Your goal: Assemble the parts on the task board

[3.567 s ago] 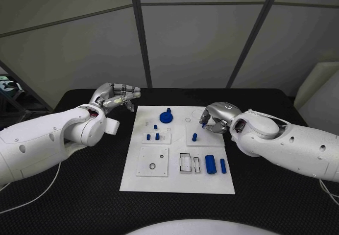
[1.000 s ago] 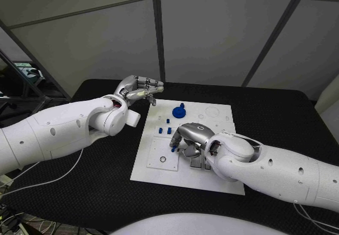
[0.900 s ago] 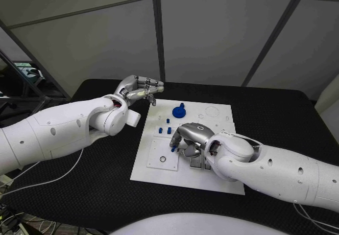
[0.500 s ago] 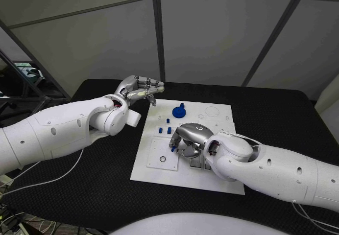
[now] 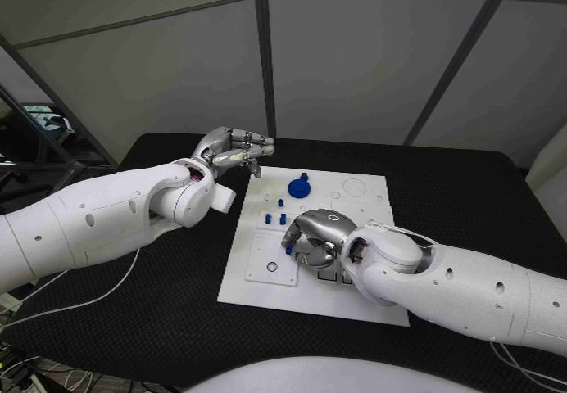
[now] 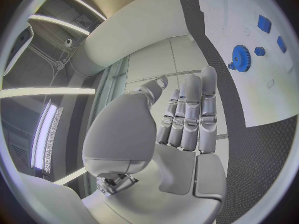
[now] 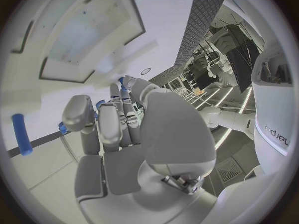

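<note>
The white task board (image 5: 266,291) lies in the middle of the black table. My right hand (image 5: 315,239) hovers low over the board's middle, fingers curled round a small blue peg (image 5: 288,239); blue shows between the fingertips (image 7: 121,80) in the right wrist view. My left hand (image 5: 235,149) hangs above the table just off the board's far left corner, its fingers (image 6: 187,114) curled in with nothing in them. A blue gear (image 5: 299,187) stands at the board's far end, and two small blue pegs (image 5: 275,218) stand just before it.
A white sub-plate with a ring hole (image 5: 272,266) lies on the board's near left. A blue cylinder (image 7: 22,134) lies on the board beside my right hand. The gear (image 6: 240,58) and small blue parts (image 6: 264,22) lie to the right of my left hand.
The camera has shifted since the earliest frame. My right hand has gone from the board's right side to its middle and sunk slightly in the last second. The left hand has stayed put.
</note>
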{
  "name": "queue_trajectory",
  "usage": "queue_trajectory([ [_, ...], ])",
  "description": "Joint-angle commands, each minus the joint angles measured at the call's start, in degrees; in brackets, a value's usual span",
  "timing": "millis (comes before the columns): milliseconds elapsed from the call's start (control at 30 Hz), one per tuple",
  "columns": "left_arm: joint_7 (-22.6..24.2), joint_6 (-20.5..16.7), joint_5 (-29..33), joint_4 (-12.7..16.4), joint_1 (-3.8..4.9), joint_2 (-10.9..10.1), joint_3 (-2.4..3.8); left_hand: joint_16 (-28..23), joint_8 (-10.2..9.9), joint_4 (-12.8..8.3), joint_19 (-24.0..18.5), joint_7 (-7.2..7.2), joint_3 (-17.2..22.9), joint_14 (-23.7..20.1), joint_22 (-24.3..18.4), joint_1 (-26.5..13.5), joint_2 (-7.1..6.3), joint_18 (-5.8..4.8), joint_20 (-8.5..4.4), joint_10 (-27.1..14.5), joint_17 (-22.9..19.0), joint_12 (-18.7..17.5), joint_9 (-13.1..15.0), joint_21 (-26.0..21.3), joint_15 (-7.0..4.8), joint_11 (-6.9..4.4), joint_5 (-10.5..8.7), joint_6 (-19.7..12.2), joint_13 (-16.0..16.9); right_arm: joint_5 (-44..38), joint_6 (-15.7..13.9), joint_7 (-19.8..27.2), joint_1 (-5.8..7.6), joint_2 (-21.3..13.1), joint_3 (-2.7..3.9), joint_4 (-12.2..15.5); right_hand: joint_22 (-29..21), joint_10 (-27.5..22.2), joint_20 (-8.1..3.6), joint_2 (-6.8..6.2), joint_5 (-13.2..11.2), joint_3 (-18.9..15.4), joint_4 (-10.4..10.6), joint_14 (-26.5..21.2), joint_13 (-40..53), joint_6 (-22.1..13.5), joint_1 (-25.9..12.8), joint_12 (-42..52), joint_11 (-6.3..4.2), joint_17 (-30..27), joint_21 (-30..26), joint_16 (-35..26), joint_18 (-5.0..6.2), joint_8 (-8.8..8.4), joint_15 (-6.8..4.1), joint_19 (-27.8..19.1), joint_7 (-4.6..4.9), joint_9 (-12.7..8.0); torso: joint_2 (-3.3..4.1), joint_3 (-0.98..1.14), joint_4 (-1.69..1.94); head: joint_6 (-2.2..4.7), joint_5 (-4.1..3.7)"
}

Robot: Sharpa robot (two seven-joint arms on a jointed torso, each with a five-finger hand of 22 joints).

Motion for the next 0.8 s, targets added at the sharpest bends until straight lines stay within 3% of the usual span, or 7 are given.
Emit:
queue_trajectory([
  [33, 0.04, 0.61, 0.22, -0.09, 0.1, 0.11, 0.04, 0.38, -0.36, 0.03, -0.05, 0.17, -0.34, -0.31, -0.04, -0.07, 0.43, -1.06, 0.28, -0.35, -0.05, 0.36, -0.08, -0.28, 0.04, 0.03, 0.03, -0.38, 0.01, 0.01, -2.23, 0.76, -0.01, -0.2, -0.04, 0.15, -0.15, -0.51, -0.07, -0.42, 0.28, -0.48, 0.04, 1.18, 0.14, -0.42, -0.05, 0.06, -0.15, -0.15, -0.34, -0.26, 0.15, -0.08, 0.56, -0.41, -0.02, 0.0, 0.02, 0.03, 0.0, 0.07, -0.03],
  [267, -0.2, 0.95, 0.22, -0.29, 0.09, 0.18, -0.01, 0.4, -0.38, 0.04, -0.04, 0.19, -0.39, -0.33, -0.07, -0.04, 0.45, -1.06, 0.29, -0.44, -0.08, 0.39, -0.08, -0.31, 0.06, 0.05, 0.03, -0.43, 0.01, 1.39, -8.19, 2.13, -0.02, -2.19, -0.03, 1.78, -1.58, -2.81, 0.11, -0.83, 0.32, -1.28, -0.26, 0.91, 0.24, -2.28, 0.11, 0.44, -0.09, -0.8, -1.41, -0.45, 0.49, -0.12, 0.66, -1.28, -0.36, -0.02, 0.02, 0.09, -0.06, 0.39, -0.16],
  [467, -0.2, 1.21, 0.22, -0.32, 0.08, 0.12, -0.09, 0.41, -0.39, 0.05, -0.04, 0.2, -0.43, -0.35, -0.09, -0.03, 0.46, -1.06, 0.3, -0.51, -0.11, 0.42, -0.08, -0.35, 0.07, 0.06, 0.03, -0.47, 0.0, 3.03, -9.76, 2.2, 0.05, -6.24, 0.1, 5.1, -1.88, -2.9, 0.09, -1.05, 0.2, -1.73, -0.26, 0.84, 0.32, -2.79, -0.01, 0.89, -0.17, -1.06, -1.65, -0.55, 0.55, -0.1, 0.61, -1.43, -0.51, 0.0, -0.03, 0.05, -0.18, 0.64, -0.45],
  [633, -0.15, 1.38, 0.22, -0.36, 0.06, 0.04, -0.15, 0.42, -0.39, 0.05, -0.05, 0.2, -0.45, -0.36, -0.1, -0.02, 0.47, -1.06, 0.31, -0.55, -0.13, 0.43, -0.07, -0.37, 0.08, 0.07, 0.03, -0.47, 0.0, 4.6, -8.59, 1.51, 0.7, -10.23, 1.76, 7.57, -2.27, -3.05, 0.05, -1.31, 0.18, -2.57, -0.04, 0.76, 0.36, -2.87, -0.38, 1.44, -0.28, -1.4, -1.97, -0.68, 0.62, 0.06, 0.55, -1.63, -0.79, 0.09, -0.05, 0.03, -0.18, 0.98, -0.89],
  [800, -0.1, 1.52, 0.22, -0.06, -0.02, -0.02, -0.18, 0.42, -0.39, 0.05, -0.05, 0.2, -0.45, -0.36, -0.1, -0.02, 0.47, -1.06, 0.31, -0.55, -0.13, 0.43, -0.07, -0.37, 0.08, 0.07, 0.03, -0.47, 0.0, 5.18, -3.48, 0.35, 2.22, -12.88, 3.3, 7.1, -2.84, -5.05, 0.09, -1.5, 0.46, -4.24, -0.28, 0.78, 0.33, -3.35, 0.12, 1.74, -0.07, -1.12, -2.48, -0.37, 0.72, 0.04, 0.75, -1.84, -1.51, 0.12, -0.06, 0.01, -0.16, 1.41, -1.54],
])
